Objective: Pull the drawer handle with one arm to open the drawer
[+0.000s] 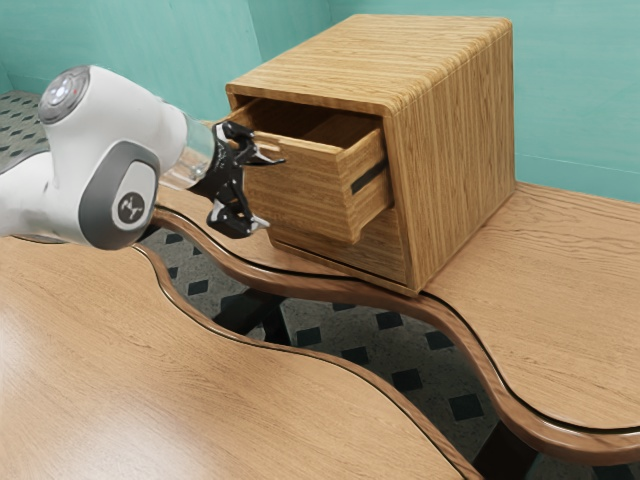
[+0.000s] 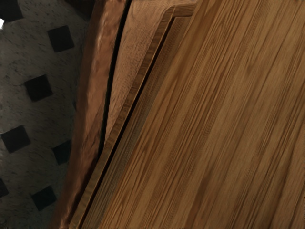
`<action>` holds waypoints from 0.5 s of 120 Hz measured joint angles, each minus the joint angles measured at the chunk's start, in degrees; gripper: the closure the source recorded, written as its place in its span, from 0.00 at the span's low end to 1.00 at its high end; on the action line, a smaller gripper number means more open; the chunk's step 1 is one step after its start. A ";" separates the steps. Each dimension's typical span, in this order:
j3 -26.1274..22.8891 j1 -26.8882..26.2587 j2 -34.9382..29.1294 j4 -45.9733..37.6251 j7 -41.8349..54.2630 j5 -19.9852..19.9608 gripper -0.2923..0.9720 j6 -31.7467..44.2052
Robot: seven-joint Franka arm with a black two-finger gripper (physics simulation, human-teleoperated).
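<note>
The gripper's [image 1: 240,186] fingers [image 1: 236,218] are seen spread apart, the upper one against the handle [image 1: 266,152] of the drawer [image 1: 320,185]. The drawer is drawn partly out of the wooden cabinet [image 1: 450,130]. The cabinet is set on a wavy-edged table [image 1: 560,300], with a second table [image 1: 120,380] across a checkered floor [image 1: 400,362] and teal walls [image 1: 580,80] behind.

Drawer handle: concealed behind the black two-finger gripper [image 1: 255,190]. White robot arm [image 1: 95,165]: cut off at the exterior view's left edge. Light-oak wooden drawer [image 1: 320,185]: interior mostly hidden.
</note>
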 joint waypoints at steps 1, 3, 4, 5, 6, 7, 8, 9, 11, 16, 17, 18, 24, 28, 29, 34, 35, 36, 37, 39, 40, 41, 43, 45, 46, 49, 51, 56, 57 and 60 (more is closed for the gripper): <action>-0.03 0.03 -0.27 -0.31 -0.01 0.08 0.23 0.08; -0.07 0.07 -0.73 -0.87 -0.04 0.26 0.23 0.24; -0.09 0.09 -0.94 -1.17 -0.06 0.34 0.23 0.34; -0.16 0.16 -1.22 -1.58 -0.07 0.47 0.23 0.45; -0.24 0.27 -1.49 -1.96 -0.08 0.61 0.24 0.57; -0.40 0.45 -1.79 -2.37 -0.10 0.69 0.24 0.67; -0.54 0.62 -2.05 -2.72 -0.11 0.77 0.24 0.78; -0.90 1.00 -2.39 -3.13 -0.12 0.85 0.24 0.88; -1.73 1.91 -3.07 -3.90 -0.15 1.06 0.24 1.07; -7.56 8.36 -6.08 -6.70 -0.21 1.34 0.24 1.46; -8.83 9.76 -6.76 -7.28 -0.22 1.35 0.24 1.53; -9.92 10.97 -7.35 -7.77 -0.24 1.34 0.24 1.60; -15.58 16.66 -10.59 -10.45 -0.31 1.15 0.23 1.93; -18.68 19.69 -12.39 -11.96 -0.36 0.99 0.23 2.12; -19.29 20.26 -12.84 -12.38 -0.38 0.94 0.23 2.17; -21.34 22.13 -14.68 -14.16 -0.45 0.78 0.23 2.36; -21.74 22.51 -15.09 -14.54 -0.47 0.77 0.23 2.40; -22.22 22.97 -15.53 -14.92 -0.49 0.78 0.23 2.44; -23.15 23.87 -16.24 -15.47 -0.51 0.78 0.23 2.47; -24.76 25.39 -17.56 -16.45 -0.55 0.77 0.23 2.53; -25.46 26.03 -18.17 -16.89 -0.58 0.76 0.23 2.56; -26.10 26.58 -18.82 -17.31 -0.61 0.76 0.23 2.56; -27.16 27.46 -19.90 -17.91 -0.67 0.75 0.23 2.51; -27.99 28.10 -20.70 -17.98 -0.73 0.73 0.23 2.05; -28.32 28.35 -21.01 -17.89 -0.77 0.72 0.23 1.74; -29.29 28.84 -21.53 -16.11 -0.87 0.68 0.23 -0.13; -29.78 28.95 -21.45 -14.12 -0.93 0.63 0.23 -1.95; -30.65 28.36 -18.66 -4.90 -1.05 -0.03 0.23 -10.03; -30.78 28.21 -17.95 -3.00 -1.07 -0.20 0.23 -11.83; -31.21 27.86 -15.93 1.97 -1.14 -0.64 0.23 -16.98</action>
